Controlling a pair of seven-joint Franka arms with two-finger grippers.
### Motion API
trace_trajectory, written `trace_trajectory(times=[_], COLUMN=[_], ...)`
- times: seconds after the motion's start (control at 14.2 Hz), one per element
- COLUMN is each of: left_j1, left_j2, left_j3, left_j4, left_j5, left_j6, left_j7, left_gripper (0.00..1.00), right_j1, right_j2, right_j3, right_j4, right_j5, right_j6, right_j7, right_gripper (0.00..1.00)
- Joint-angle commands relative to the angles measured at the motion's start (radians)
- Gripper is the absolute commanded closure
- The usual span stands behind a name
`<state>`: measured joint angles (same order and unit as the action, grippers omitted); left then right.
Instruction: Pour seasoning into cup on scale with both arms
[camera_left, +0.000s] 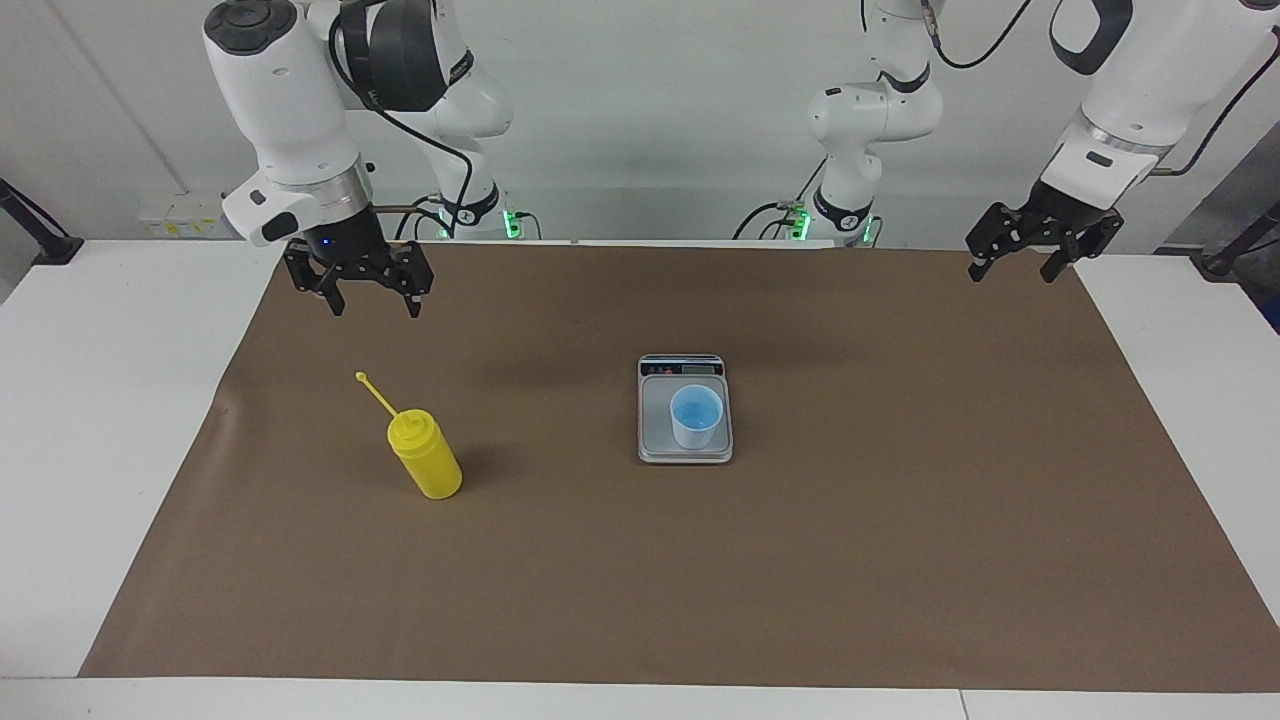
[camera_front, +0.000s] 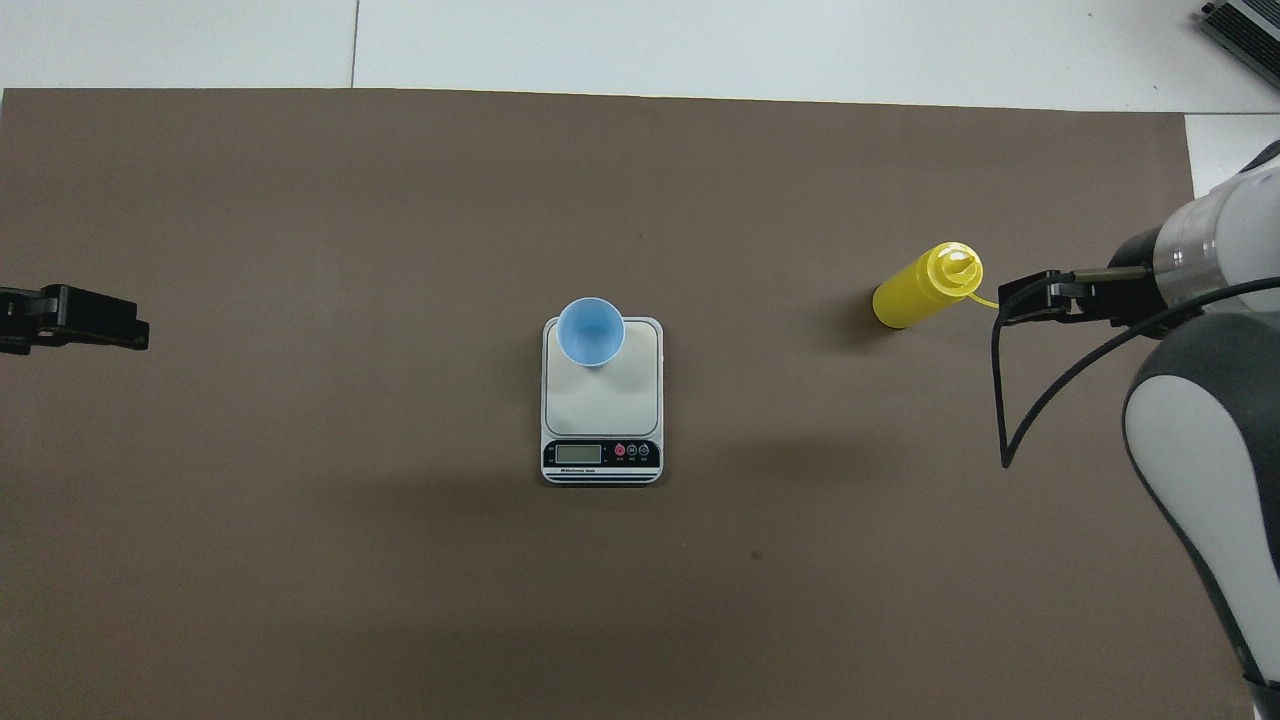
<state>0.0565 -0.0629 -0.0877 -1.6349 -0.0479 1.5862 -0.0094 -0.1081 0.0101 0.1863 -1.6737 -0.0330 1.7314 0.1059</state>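
seasoning (camera_left: 426, 457) is seen standing upright on the brown mat (camera_left: 800, 560) toward the right arm's end of the table (camera_left: 100, 400), its long axis vertical and its nozzle pointed up, with the thin tether strap slanting toward the robots. the cup (camera_left: 695, 416) is set mouth up on the scale (camera_left: 685, 409) at mid-table, the display strip lying nearest the robots. in the overhead view the left gripper (camera_front: 70, 318) is cut off at the frame edge. the right gripper (camera_left: 372, 303) is held above the mat with its fingers (camera_left: 338, 300) spread wide and empty, the bottle apart from them. the left gripper's fingers (camera_left: 977, 270) are likewise parted and empty, over the mat's corner, well apart from everything.
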Motion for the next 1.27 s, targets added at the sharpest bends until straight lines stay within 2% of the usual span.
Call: trace_trajectory(times=[0.0,1.2], left_j1=[0.014,0.011], left_j2=[0.002,-0.017], left_j3=[-0.009,-0.017], left_j4=[0.036,0.004], left_j5=[-0.017,0.008], left_j6=[-0.049,-0.048], left_j7=[-0.011,-0.006], left_gripper=[0.0,0.0], right_j1=[-0.005,-0.005], right_j2=[-0.015,-0.015], right_j3=[-0.004,-0.004], right_j4=[-0.011,-0.011], right_j5=[0.019,0.021], right_j6=[-0.001,0.0], right_j7=[-0.031,-0.031], right_gripper=[0.0,0.0])
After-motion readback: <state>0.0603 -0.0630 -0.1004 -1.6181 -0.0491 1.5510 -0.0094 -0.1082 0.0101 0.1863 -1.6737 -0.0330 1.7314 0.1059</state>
